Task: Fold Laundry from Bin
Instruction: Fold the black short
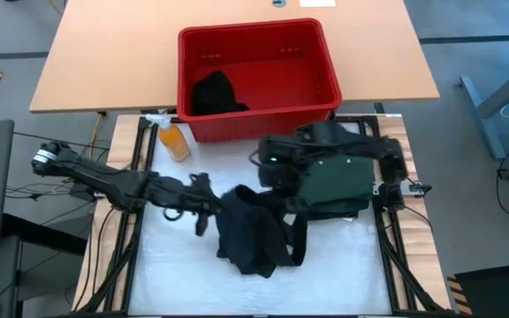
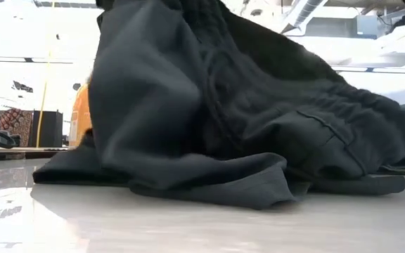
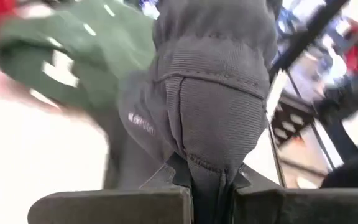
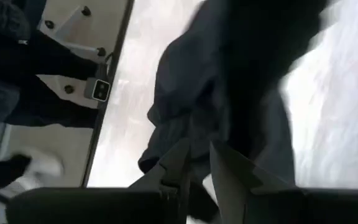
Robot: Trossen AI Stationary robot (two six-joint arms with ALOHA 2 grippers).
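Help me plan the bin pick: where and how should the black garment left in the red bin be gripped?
Grip the raised hump of the black garment from straight above. It lies bunched in the bin's left corner, close to two walls, so a sideways approach is blocked, and the hump looks like the easiest fold to pinch.

Bin (image 1: pixel 258 78) stands at the table's far middle, one garment (image 1: pixel 216 93) in its left part. Spray bottle (image 1: pixel 171 138) just outside the bin's near-left corner. Trousers (image 1: pixel 254 231) lie mid-table, nearer the front edge. Second garment (image 1: pixel 336 184) lies flat to their right, between trousers and bin, partly under the right arm (image 1: pixel 325 146).
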